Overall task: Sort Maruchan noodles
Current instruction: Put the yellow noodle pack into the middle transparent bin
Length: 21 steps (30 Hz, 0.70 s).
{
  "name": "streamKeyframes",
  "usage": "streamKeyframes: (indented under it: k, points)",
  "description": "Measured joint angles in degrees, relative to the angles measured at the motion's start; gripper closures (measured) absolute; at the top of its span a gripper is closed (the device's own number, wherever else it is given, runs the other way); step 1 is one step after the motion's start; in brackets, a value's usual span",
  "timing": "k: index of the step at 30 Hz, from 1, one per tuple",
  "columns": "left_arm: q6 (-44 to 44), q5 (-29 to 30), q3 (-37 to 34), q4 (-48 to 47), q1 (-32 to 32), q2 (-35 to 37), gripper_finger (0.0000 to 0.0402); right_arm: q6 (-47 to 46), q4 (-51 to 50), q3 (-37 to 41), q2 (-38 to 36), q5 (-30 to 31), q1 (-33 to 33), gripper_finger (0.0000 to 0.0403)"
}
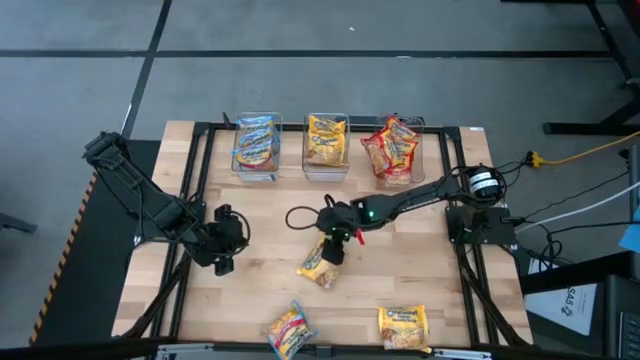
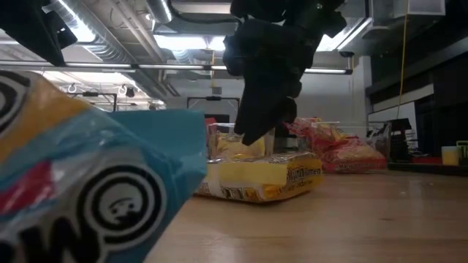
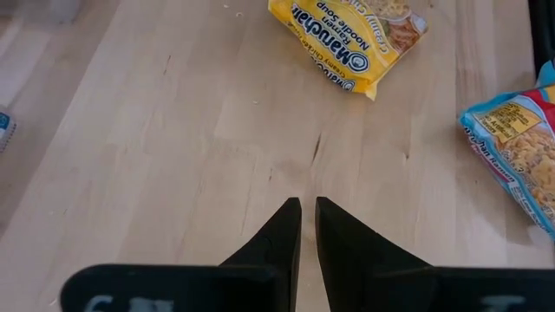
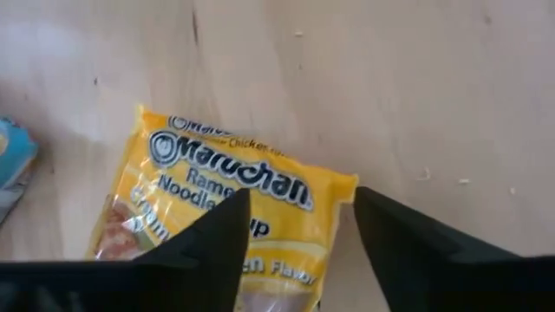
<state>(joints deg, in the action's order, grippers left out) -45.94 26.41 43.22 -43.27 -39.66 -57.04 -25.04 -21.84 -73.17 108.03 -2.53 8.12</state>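
Spanning most of the high view, the wooden table [image 1: 400, 280] carries everything here, with dark floor around it. Three clear bins stand in a row along its far edge: the left bin [image 1: 256, 146] holds blue-trimmed packets, the middle bin [image 1: 326, 145] holds yellow ones, and the right bin [image 1: 393, 148] holds red ones.

The right arm reaches from the table's right side toward the middle, and the right gripper [image 1: 336, 244] hangs just above a loose yellow packet [image 1: 321, 262]. In its wrist view the fingers [image 4: 217, 238] stand about half open, one over that packet's printed face [image 4: 221, 212] and the other by its edge, and nothing is pinched between them. The low view shows the same gripper [image 2: 259, 120] dark above the packet [image 2: 259, 179], which lies flat on the wood; whether a fingertip touches the wrapper cannot be told.

The left arm waits at the left side of the table, its gripper [image 1: 222, 258] raised well above bare wood, well apart from the packets. Its wrist view shows the fingers [image 3: 282, 238] pressed nearly together with only a thin slit between them, holding nothing.

Two more packets lie loose at the near edge: a blue-trimmed one [image 1: 290, 330] near the middle and a second yellow one [image 1: 404, 327] to its right.
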Motion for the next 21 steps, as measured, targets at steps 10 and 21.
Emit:
streamKeyframes:
  k: [10,21]
  points:
    - [0.0,0.0,0.0,0.0,0.0,0.0,0.0369,-0.1,2.1,0.0,2.4,-0.6,0.1,0.0141]
    - [0.1,0.1,0.0,-0.2,0.0,0.0,0.0369,-1.9,2.9,0.0,5.1,-4.2,0.1,0.0141]
